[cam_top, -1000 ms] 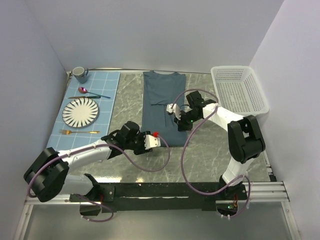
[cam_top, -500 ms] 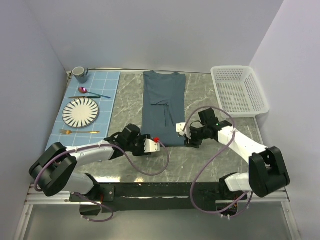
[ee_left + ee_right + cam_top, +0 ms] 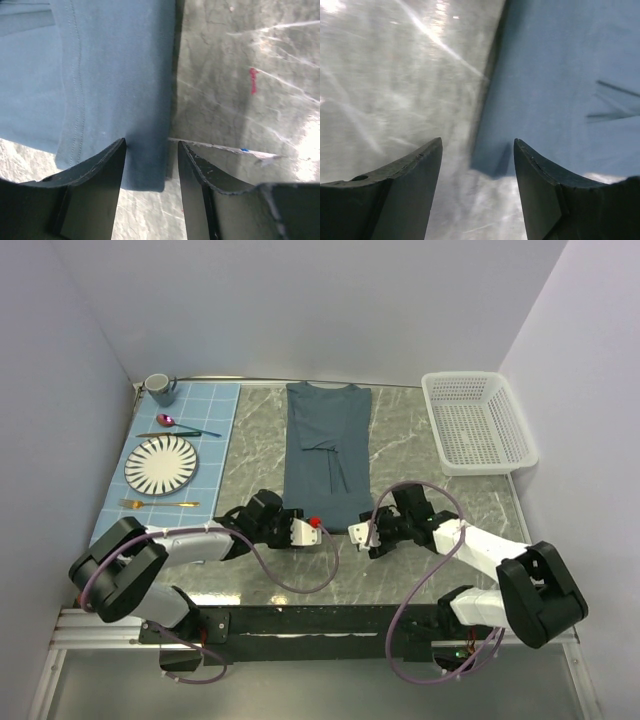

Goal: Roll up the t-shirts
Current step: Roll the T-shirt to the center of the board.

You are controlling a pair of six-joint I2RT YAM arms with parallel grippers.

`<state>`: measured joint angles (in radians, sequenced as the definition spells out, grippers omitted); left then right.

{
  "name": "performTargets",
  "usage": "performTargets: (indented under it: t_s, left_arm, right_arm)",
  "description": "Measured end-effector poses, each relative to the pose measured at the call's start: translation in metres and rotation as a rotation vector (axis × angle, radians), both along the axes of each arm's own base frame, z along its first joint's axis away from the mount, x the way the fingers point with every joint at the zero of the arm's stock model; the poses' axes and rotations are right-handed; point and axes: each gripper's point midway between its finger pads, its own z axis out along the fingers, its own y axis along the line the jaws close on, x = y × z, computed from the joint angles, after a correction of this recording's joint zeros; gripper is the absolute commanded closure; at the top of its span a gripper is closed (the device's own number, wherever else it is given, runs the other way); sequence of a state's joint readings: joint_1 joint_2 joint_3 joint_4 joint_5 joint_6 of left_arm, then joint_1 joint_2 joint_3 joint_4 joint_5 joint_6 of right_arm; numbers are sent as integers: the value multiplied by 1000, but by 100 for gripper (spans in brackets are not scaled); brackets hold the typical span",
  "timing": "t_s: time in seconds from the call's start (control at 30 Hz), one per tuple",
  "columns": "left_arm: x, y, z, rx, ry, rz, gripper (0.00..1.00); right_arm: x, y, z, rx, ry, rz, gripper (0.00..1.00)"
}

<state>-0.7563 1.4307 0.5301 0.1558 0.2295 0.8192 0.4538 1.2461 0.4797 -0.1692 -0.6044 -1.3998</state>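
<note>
The t-shirt lies flat in the middle of the table, folded into a long narrow strip. Its collar is at the far edge and its hem points toward the near edge, stopping well short of it.

The left gripper is at the hem's left corner and the right gripper at the hem's right corner. Both are low over the table and face each other across the hem.

In the left wrist view, the left gripper has its jaws apart with nothing clamped. The shirt's corner sits in the gap between them, beside bare marble. In the right wrist view, the right gripper is also spread wide and holds nothing. The shirt's corner lies between its fingers, with cloth toward one finger and marble toward the other. I cannot tell whether any fingertip touches the cloth.

A white basket stands at the far right corner. Along the left edge, a light blue placemat carries a striped plate, a mug, a spoon and a fork.
</note>
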Motion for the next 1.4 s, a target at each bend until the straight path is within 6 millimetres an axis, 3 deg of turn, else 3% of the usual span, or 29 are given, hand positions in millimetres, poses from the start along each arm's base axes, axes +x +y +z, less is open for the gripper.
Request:
performTargets:
  t_s: [0.2,0.4,0.57,0.7,0.8,0.93,1.17,1.4]
  left_arm:
    - [4,-3,0,-5,-15,1,50]
    - [2,-3,-1,11,-28,-27,58]
    - [1,-3,-5,37,-40,-44,77]
    - [4,-3,-8,54,-57,-47,93]
    - [5,-4,-9,54,-55,-42,99]
    - [4,-4,-7,56,-5,-27,99]
    - [-16,-7,5,49,178,-38,99]
    - [-32,-12,21,44,346,-27,97]
  right_arm:
    - [14,0,-2,-19,-77,10,36]
    - [20,2,-7,-35,-108,39,46]
    - [24,4,-12,-47,-104,40,66]
    - [30,4,-15,-69,-69,17,88]
    - [30,2,-17,-78,-45,4,92]
    - [26,-1,-14,-87,-10,-5,93]
    - [20,-7,12,-81,134,-50,93]
    - [-17,-16,19,-95,358,-102,93]
